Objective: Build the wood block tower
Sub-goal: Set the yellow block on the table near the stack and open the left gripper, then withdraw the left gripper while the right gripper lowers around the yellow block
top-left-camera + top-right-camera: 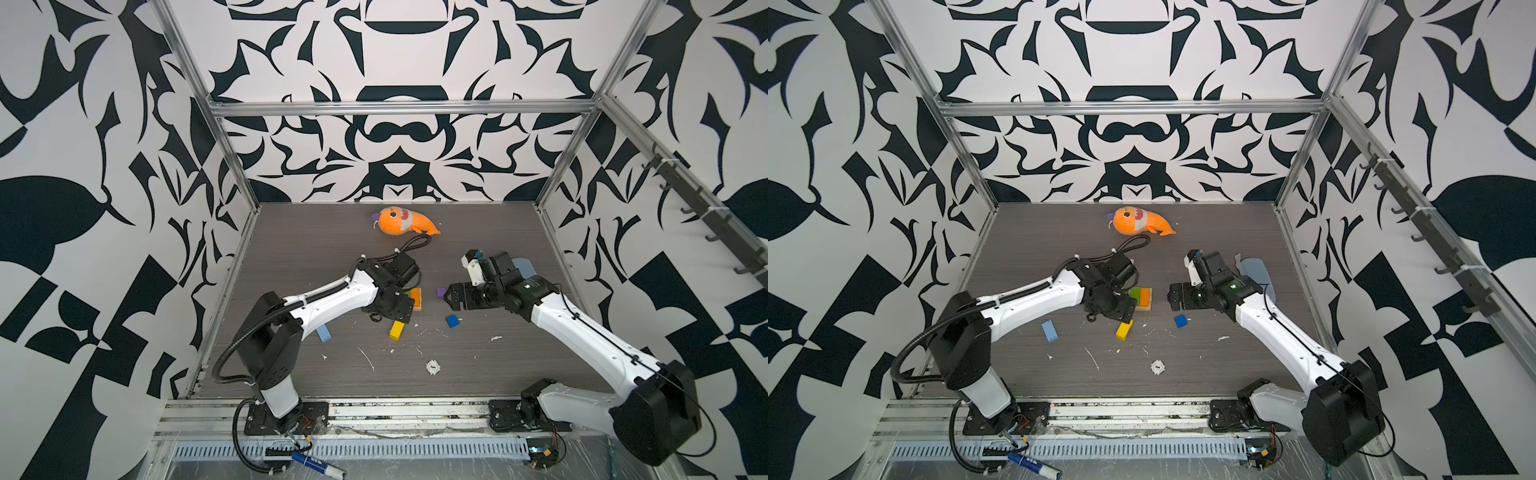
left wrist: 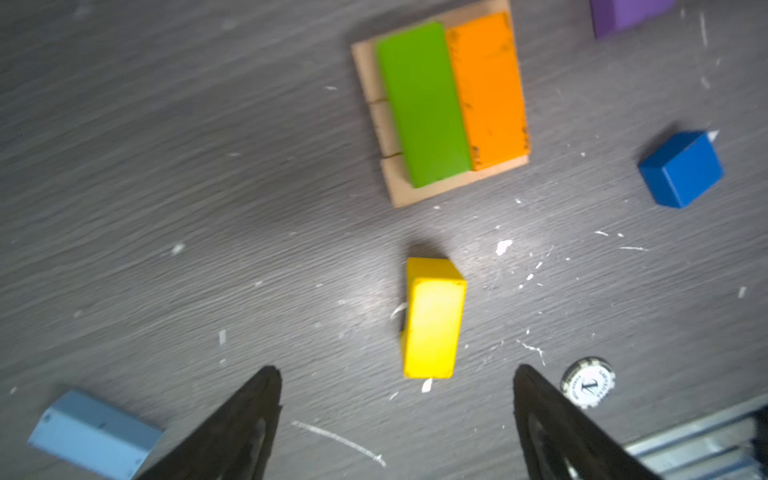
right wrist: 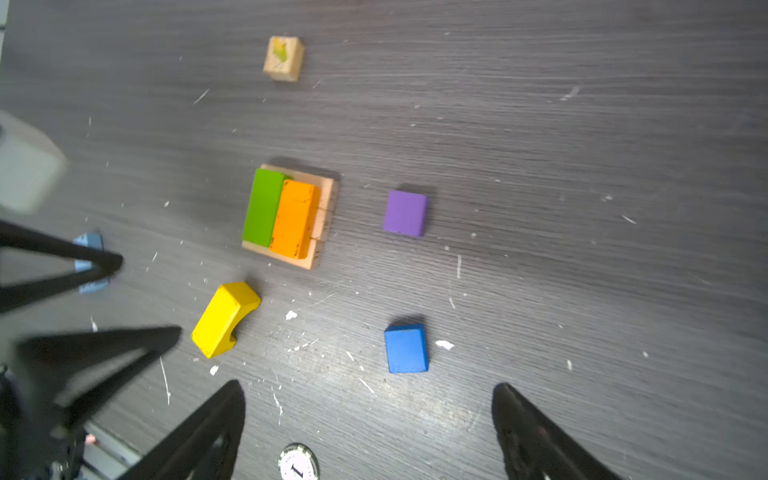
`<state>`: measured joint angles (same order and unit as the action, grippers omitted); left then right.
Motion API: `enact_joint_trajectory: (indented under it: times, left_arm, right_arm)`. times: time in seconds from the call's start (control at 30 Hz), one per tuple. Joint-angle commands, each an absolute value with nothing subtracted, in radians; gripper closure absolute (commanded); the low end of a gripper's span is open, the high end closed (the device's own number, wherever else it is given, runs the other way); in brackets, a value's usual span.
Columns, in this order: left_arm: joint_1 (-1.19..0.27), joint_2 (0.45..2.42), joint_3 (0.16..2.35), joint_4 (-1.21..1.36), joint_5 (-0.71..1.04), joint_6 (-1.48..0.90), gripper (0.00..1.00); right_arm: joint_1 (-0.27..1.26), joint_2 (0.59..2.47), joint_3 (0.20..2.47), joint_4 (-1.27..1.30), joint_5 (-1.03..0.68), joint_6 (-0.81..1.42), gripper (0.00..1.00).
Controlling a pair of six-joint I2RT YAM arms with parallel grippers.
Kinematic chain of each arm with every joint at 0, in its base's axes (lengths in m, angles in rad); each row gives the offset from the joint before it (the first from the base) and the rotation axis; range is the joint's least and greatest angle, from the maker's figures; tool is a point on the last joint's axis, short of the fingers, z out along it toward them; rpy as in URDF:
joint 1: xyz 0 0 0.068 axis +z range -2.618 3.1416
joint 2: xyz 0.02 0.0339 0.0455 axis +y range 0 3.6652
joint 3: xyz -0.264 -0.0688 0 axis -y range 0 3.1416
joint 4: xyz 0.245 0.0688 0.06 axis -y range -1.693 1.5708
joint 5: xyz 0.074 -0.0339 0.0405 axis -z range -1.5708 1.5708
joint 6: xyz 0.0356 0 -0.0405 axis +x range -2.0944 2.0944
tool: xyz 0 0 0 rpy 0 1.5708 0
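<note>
The wood block tower stands as a base of tan bars (image 2: 415, 191) with a green brick (image 2: 422, 104) and an orange brick (image 2: 486, 89) flat on top, side by side; the tower (image 1: 416, 299) is mid-table in a top view. A yellow brick (image 2: 432, 320) lies on the table just beyond my left gripper (image 2: 397, 374), which is open and holds nothing. My right gripper (image 3: 369, 386) is open and empty too, hanging above the table near the blue cube (image 3: 406, 349). The purple cube (image 3: 404, 212) sits beside the tower. A light-blue brick (image 1: 323, 333) lies to the left.
An orange plush fish (image 1: 403, 221) lies at the back. A bottle cap (image 1: 433, 367) sits near the front. A small tan cube (image 3: 284, 58) lies beyond the tower. A grey-blue flat piece (image 1: 1254, 270) shows behind the right arm. Metal frame rails border the table.
</note>
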<state>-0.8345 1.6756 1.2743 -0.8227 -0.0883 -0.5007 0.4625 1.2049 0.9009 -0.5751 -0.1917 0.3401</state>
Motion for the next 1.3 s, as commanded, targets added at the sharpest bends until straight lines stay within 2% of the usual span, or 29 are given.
enact_joint_trajectory:
  times: [0.0, 0.27, 0.43, 0.57, 0.87, 1.27]
  left_arm:
    - [-0.771, 1.627, 1.205, -0.85, -0.022, -0.532, 0.1]
    - [-0.629, 1.441, 1.056, -0.823, 0.049, -0.579, 0.09]
    - [-0.487, 1.314, 0.99, -0.87, 0.085, -0.583, 0.08]
    - [-0.43, 1.23, 0.955, -0.893, 0.1, -0.578, 0.07]
    - [-0.38, 1.172, 0.902, -0.916, 0.098, -0.606, 0.07]
    - [-0.362, 1.157, 0.897, -0.916, 0.101, -0.602, 0.07]
  right_arm:
    - [0.502, 1.235, 0.982, -0.574, -0.241, 0.246, 0.03]
    - [0.699, 1.423, 1.156, -0.736, -0.141, 0.068, 0.05]
    - [0.748, 1.512, 1.212, -0.775, -0.135, 0.002, 0.06]
    - [0.781, 1.572, 1.259, -0.805, -0.132, -0.04, 0.05]
    - [0.892, 1.703, 1.326, -0.823, -0.087, -0.115, 0.06]
    - [0.949, 1.846, 1.433, -0.829, -0.02, -0.139, 0.08]
